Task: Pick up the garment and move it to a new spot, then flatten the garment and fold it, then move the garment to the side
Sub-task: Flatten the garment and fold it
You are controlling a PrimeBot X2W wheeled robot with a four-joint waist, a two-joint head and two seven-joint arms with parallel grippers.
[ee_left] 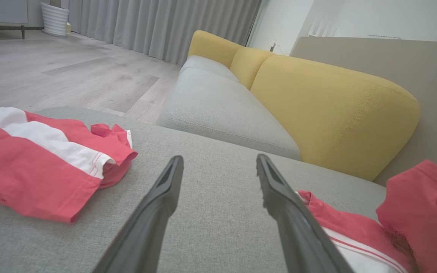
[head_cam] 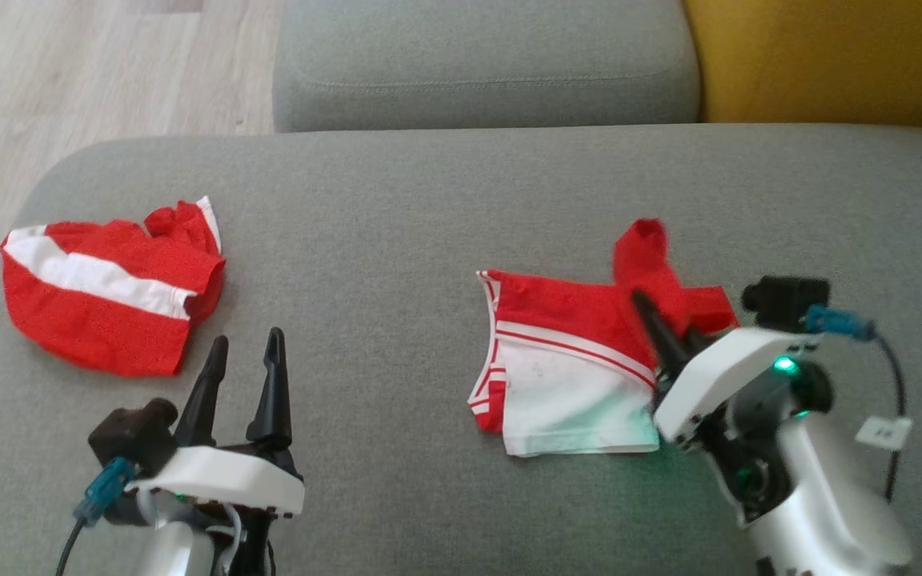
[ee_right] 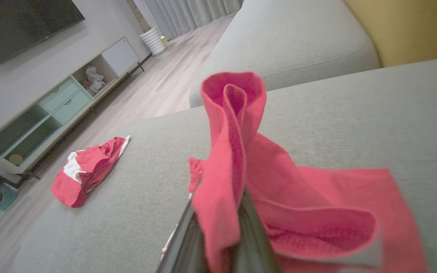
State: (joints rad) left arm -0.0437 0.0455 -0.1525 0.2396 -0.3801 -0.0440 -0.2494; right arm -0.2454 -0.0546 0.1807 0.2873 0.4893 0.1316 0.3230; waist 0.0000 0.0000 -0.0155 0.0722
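Two pieces of red-and-white clothing lay on the grey seat before me. The garment I was working sat on the right half of that seat. Its white panel with red stripes was spread flat on the fabric, and its red part was drawn up toward the far right. My right gripper was clamped on that red part. In the right wrist view the cloth ran down between the two dark fingers and stood above them in a rolled loop, with more red fabric draped off to one side. I could not tell how much of the garment was clear of the seat.

My left gripper was over the near left of the seat, its fingers spread apart with nothing between them. In its own wrist view I saw bare grey weave between the tips.

The second garment, crumpled, red with a broad white band, lay near the seat's left edge, well apart from the first. Beyond the seat were a grey sofa cushion, a yellow backrest beside it, and pale wooden floor to the left.
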